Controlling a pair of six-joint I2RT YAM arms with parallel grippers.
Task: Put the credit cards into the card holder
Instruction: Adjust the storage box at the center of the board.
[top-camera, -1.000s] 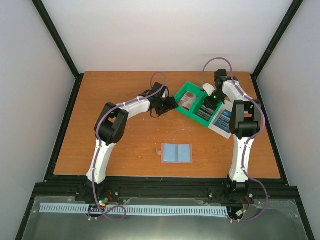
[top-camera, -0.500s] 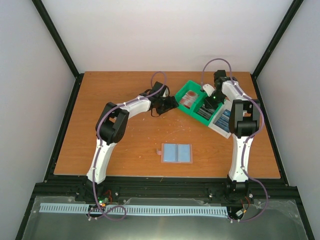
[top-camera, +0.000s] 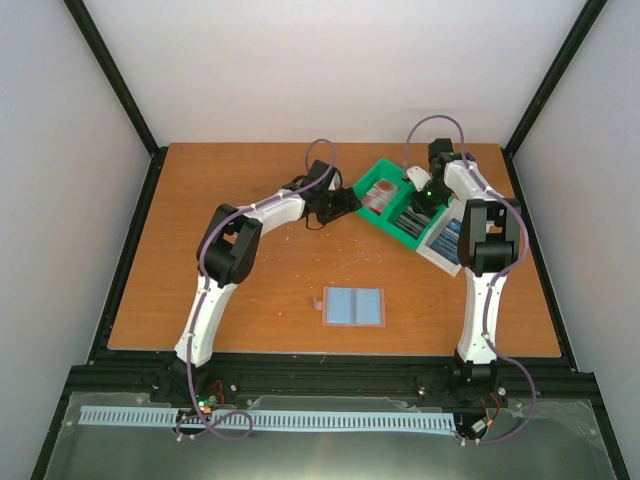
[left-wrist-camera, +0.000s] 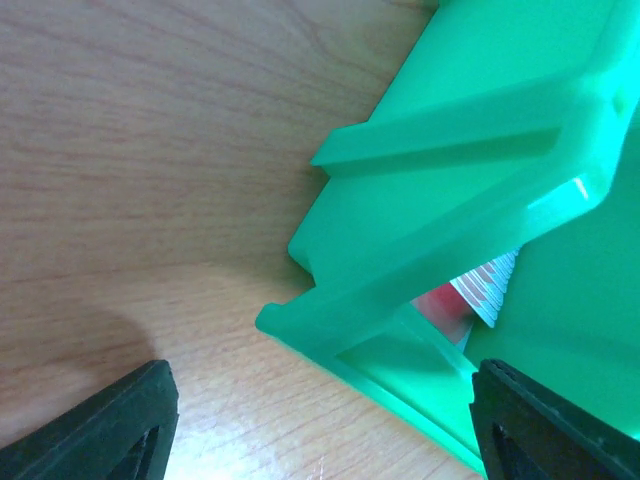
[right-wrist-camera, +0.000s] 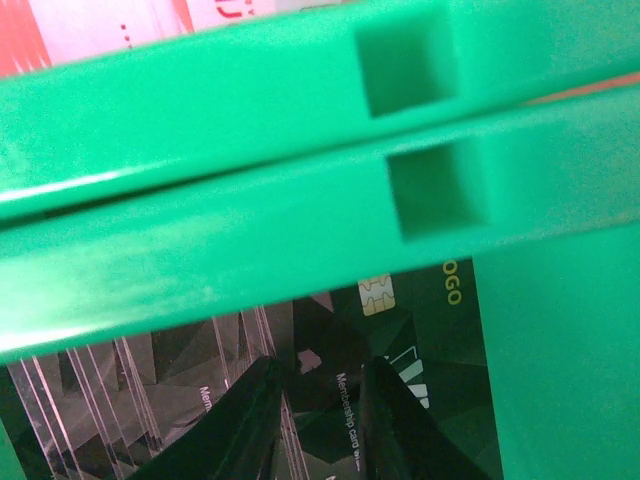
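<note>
From above, the card holder (top-camera: 354, 306) lies open and flat on the table (top-camera: 200, 270), near the middle and well apart from both arms. The green-and-white tray (top-camera: 393, 172) sits at the far right. It holds red-and-white cards (top-camera: 378, 197) in its left compartment, dark cards (top-camera: 408, 223) in the middle one and blue cards (top-camera: 450, 240) in the white part on the right. The left hand (top-camera: 342, 203) is at the tray's left edge. The right hand (top-camera: 419, 196) is down in the tray over the dark cards.

In the left wrist view, the left hand (left-wrist-camera: 320, 405) stands wide, its fingers (left-wrist-camera: 110, 425) far apart, with the tray's green corner between them. A bit of the red-and-white cards shows through a gap in the wall.

In the right wrist view, the right hand (right-wrist-camera: 315, 420) is narrow. Its fingers (right-wrist-camera: 245, 420) reach down into the fanned stack of dark cards just beyond the green divider. I cannot tell whether they pinch a card.
</note>
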